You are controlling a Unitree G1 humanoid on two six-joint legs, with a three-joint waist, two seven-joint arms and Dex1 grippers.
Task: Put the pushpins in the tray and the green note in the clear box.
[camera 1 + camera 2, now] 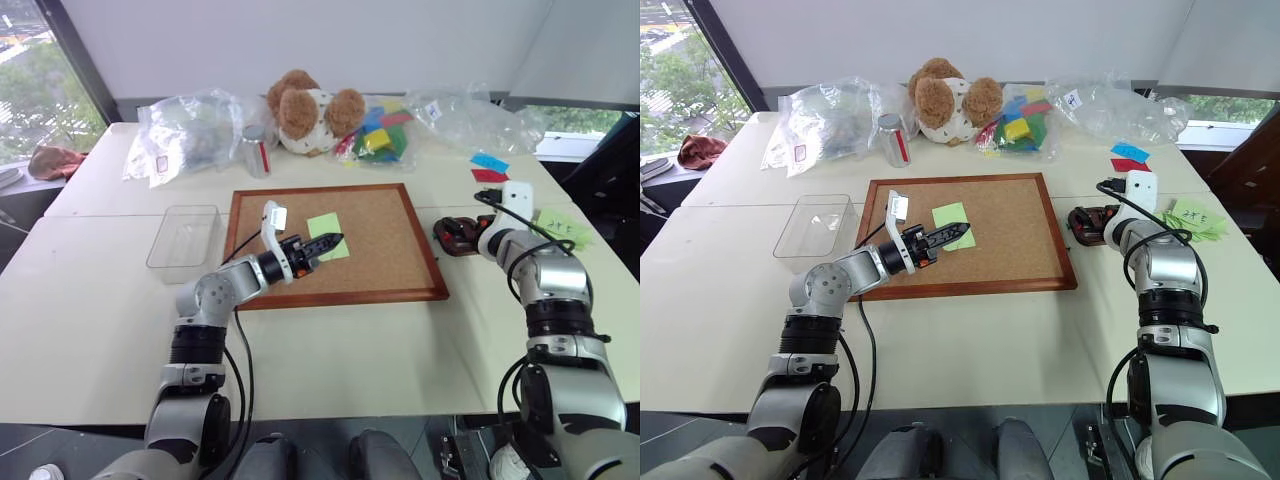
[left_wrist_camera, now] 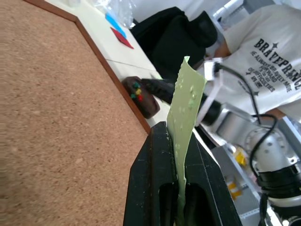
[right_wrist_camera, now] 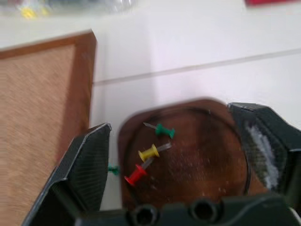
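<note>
My left gripper [image 1: 335,240] is shut on the green note [image 2: 186,108], which stands up between its fingers above the corkboard [image 1: 385,255]. The clear box [image 1: 183,237] sits on the table left of the corkboard. Right of the corkboard lies the dark brown tray [image 3: 207,155], and my right gripper [image 3: 169,117] hangs open just over it with nothing between its fingers. A green pushpin [image 3: 164,130], a yellow one [image 3: 149,152] and a red one [image 3: 135,175] lie in the tray. Another green pushpin [image 3: 113,169] shows at the tray's outer edge, partly hidden by a finger.
At the back stand a teddy bear [image 1: 305,112], a can [image 1: 257,150] and clear plastic bags [image 1: 185,130] holding coloured blocks. Blue and red slips [image 1: 488,167] and pale green notes [image 1: 563,228] lie at the right. A person in a white shirt [image 2: 268,61] stands beyond the table.
</note>
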